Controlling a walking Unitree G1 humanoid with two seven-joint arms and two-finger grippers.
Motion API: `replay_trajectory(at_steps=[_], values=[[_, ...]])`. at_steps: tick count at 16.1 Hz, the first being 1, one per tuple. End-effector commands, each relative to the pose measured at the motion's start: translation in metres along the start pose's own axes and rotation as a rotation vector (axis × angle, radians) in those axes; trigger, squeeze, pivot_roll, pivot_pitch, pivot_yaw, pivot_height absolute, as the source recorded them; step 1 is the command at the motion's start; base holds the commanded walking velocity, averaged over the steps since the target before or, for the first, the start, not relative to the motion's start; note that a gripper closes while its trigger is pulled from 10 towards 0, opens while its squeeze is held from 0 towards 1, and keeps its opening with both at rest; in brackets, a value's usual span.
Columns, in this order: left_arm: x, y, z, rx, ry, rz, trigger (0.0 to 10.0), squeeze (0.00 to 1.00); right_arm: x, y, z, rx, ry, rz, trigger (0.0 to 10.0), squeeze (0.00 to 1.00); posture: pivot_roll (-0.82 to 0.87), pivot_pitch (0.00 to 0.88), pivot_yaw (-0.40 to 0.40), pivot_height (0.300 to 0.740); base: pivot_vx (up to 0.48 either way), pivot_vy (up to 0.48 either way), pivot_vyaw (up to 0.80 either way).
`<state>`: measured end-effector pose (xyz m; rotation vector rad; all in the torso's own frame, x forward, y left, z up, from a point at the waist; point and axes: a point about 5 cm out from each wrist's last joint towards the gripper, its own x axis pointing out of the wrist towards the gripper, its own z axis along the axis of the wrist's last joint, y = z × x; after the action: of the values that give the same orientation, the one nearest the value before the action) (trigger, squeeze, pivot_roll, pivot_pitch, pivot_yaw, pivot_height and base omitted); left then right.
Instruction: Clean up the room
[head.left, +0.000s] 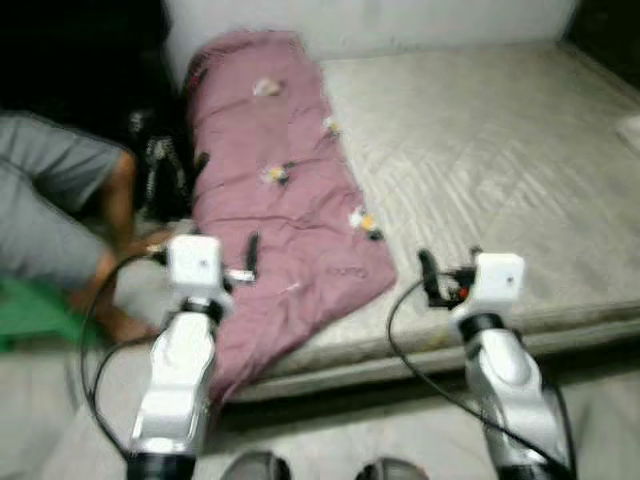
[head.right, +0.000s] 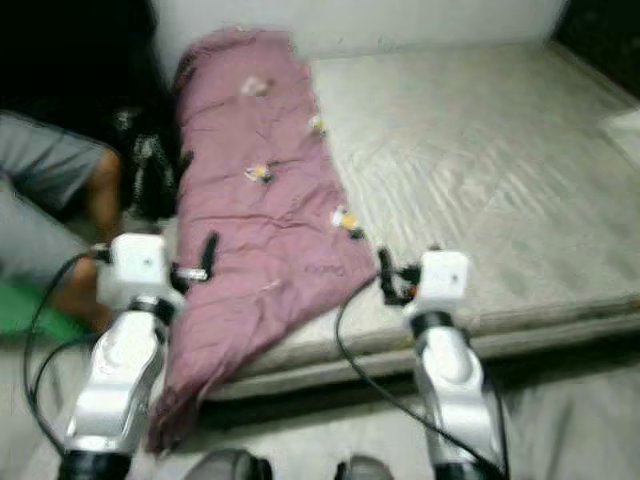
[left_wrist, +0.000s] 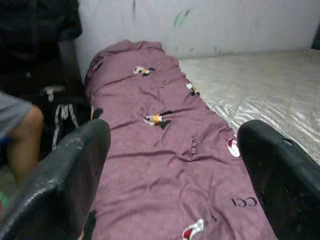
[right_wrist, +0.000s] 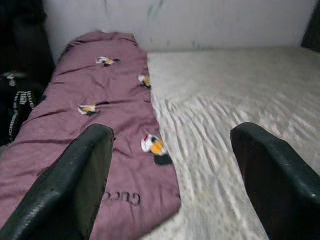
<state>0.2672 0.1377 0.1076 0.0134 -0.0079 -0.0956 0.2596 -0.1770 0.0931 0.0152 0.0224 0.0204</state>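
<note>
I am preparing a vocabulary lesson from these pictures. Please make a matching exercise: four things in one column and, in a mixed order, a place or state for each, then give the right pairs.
Things:
1. purple blanket
2. mattress
3. person
4. left gripper

Places or states:
A. beside the bed, on the robot's left
B. pale and quilted, lying low by the wall
C. open, held over the near end of the blanket
D. spread along the left side of the mattress, one corner hanging over the edge

Pairs: 1-D, 2-B, 3-A, 4-C
</note>
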Motion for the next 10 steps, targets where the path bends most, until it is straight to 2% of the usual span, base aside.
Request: replay_trajectory(at_steps=[1, 3, 10], values=[[-0.0029, 0.0079, 0.005, 0.003, -0.012, 0.011, 10.0, 0.0, 0.0041, 0.0048, 0.0064, 0.0, -0.029, 0.012, 10.0, 0.0, 0.0, 0.029, 0.009, 0.74, 0.0, 0.0, 0.8], [-0.0064, 0.0098, 0.0, 0.037, -0.008, 0.003, 10.0, 0.0, 0.0044, 0.0058, 0.0044, 0.001, -0.024, 0.014, 10.0, 0.0, 0.0, 0.025, 0.007, 0.74, 0.0, 0.0, 0.72], [-0.0065, 0.0045, 0.001, 0.016, 0.0, -0.045, 10.0, 0.0, 0.0027, 0.0027, 0.0025, 0.017, -0.009, -0.013, 10.0, 0.0, -0.01, 0.036, 0.008, 0.74, 0.0, 0.0, 0.0]])
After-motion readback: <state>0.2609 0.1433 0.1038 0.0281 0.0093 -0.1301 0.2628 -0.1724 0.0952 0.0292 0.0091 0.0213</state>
